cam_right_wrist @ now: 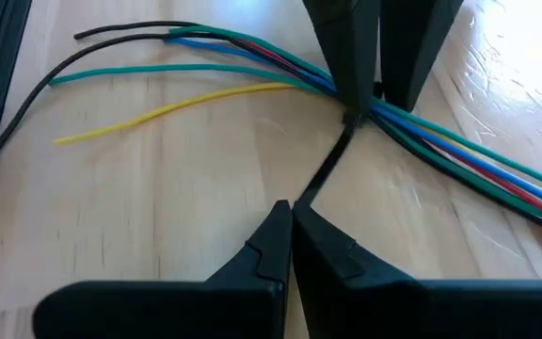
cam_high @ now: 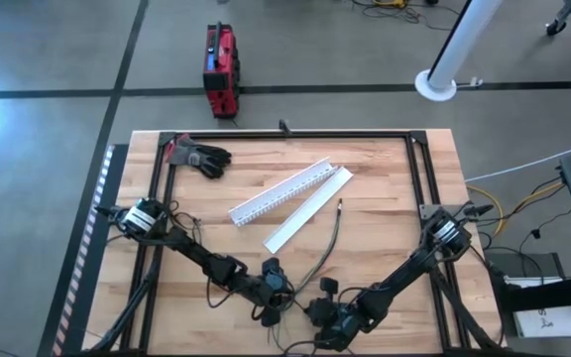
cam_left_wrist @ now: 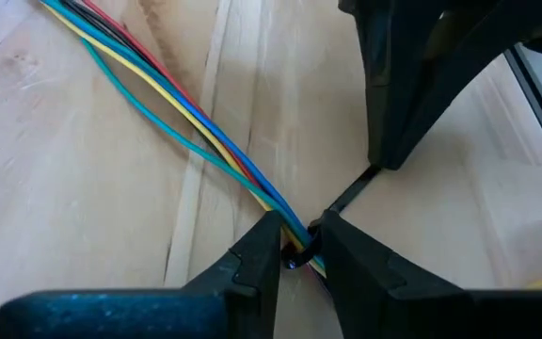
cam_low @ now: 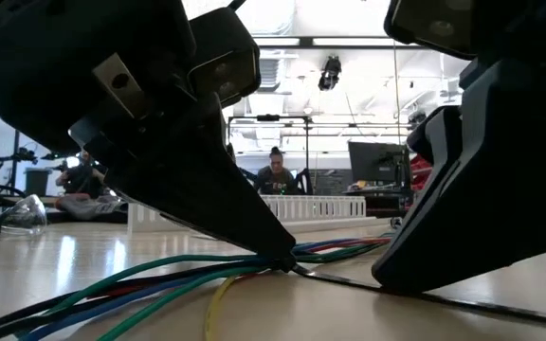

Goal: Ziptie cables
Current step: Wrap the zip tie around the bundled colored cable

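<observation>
On the wooden table point(cam_high: 385, 198), the left gripper point(cam_left_wrist: 295, 247) pinched the cables point(cam_left_wrist: 177, 104) at the zip tie's loop; just beyond, the right gripper point(cam_right_wrist: 290, 221) clamped the tie's tail point(cam_right_wrist: 320, 174) — tightening underway, a steady pull apparently next.

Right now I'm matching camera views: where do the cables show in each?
High: cables run from mid-table toward the claws.
Low: cables spread across the foreground.
Left wrist: cables cross diagonally into the left claw.
Right wrist: cables span the top.
Landmark: left claw pinching them; right claw holds the zip tie.
</observation>
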You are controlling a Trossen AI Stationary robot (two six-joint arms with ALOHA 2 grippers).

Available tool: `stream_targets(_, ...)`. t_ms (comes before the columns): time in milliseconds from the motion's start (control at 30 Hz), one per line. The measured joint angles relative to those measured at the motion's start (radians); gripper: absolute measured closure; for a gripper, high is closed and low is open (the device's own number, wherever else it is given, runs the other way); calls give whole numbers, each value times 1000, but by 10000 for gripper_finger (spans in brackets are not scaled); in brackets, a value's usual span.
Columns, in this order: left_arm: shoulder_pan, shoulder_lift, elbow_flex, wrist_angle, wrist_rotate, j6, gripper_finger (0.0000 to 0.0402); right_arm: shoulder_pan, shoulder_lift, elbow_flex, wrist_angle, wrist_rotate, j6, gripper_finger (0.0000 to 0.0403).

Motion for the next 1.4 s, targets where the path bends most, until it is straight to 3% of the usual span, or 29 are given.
stream_targets(400,3,-40,30,8,0,23,338,0,4,3,-9,-12,-4,403)
stream_targets(633,-1,9,66,1,0,23,340,-1,4,2,-10,-13,-4,403)
stream_targets(867,1,8,71,-134,-29,-4,342,-1,4,2,-10,-18,-4,403)
stream_targets(1400,1,-1,72,-238,-44,50,342,-2,5,0,-10,-17,-4,403)
